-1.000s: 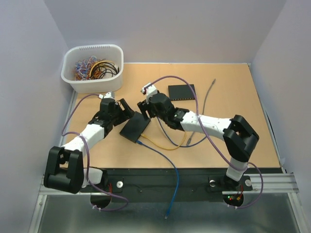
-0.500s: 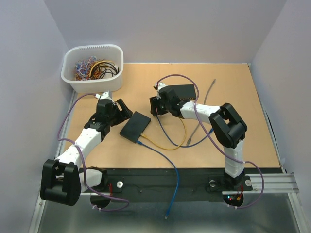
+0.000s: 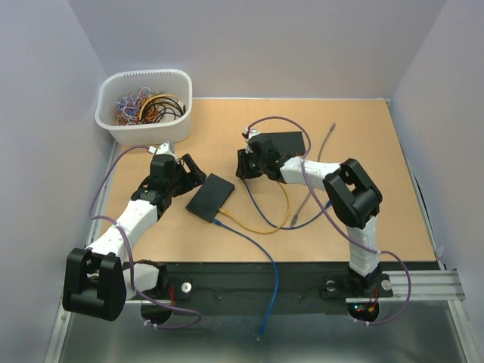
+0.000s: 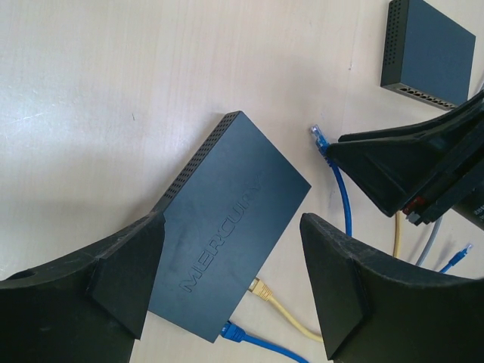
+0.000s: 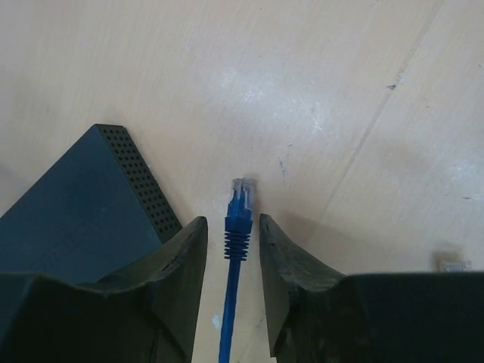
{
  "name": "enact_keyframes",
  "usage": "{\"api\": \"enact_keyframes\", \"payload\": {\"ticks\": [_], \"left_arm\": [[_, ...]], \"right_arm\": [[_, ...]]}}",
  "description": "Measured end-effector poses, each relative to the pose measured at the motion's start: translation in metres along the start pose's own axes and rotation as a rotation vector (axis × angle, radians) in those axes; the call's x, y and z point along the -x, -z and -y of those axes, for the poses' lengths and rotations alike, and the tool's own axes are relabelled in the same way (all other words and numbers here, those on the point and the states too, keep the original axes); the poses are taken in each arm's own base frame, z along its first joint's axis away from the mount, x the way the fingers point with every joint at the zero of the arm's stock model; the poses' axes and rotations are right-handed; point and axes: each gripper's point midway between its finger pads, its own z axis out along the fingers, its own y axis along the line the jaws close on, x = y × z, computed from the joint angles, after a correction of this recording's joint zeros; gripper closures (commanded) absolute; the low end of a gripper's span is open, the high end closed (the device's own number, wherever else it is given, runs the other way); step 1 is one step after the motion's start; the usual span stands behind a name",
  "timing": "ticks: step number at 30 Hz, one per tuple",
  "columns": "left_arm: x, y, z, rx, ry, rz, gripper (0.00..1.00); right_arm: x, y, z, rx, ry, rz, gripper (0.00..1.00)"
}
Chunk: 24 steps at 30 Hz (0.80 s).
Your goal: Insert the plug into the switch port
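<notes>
The right gripper [image 5: 231,224] has narrowed around the blue plug [image 5: 240,198] beside the switch [image 5: 76,208], not yet clamping it, so a grasp looks close; the left gripper [image 4: 231,227] gapes wide.

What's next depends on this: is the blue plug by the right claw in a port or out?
Out. The blue plug lies on the table between the right claw's fingers, beside the switch.

Seen from above, the left arm [image 3: 130,218] runs from its base toward 1 o'clock. Its wrist is bent so the left gripper [image 3: 193,171] faces 3 o'clock, jaws spread wide. The right arm [image 3: 354,198] rises toward 12 o'clock to a folded elbow, then stretches toward 10 o'clock. The right gripper [image 3: 242,166] tips downward, its fingers [image 5: 189,265] close together with a narrow gap between them.
</notes>
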Motion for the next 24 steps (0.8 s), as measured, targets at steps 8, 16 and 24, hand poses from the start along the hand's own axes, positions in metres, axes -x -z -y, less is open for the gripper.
{"api": "enact_keyframes", "payload": {"ticks": [8,16,24], "left_arm": [[0.000,0.000,0.000,-0.001,0.000,0.001,0.18],[0.001,0.000,0.000,-0.001,-0.001,0.003,0.18],[0.001,0.000,0.000,0.000,-0.002,0.003,0.18]], "right_arm": [[-0.002,-0.005,0.019,-0.008,-0.080,-0.020,0.64],[-0.012,-0.010,0.016,0.017,-0.105,-0.051,0.63],[-0.011,-0.010,0.014,0.025,-0.140,-0.050,0.56]]}}
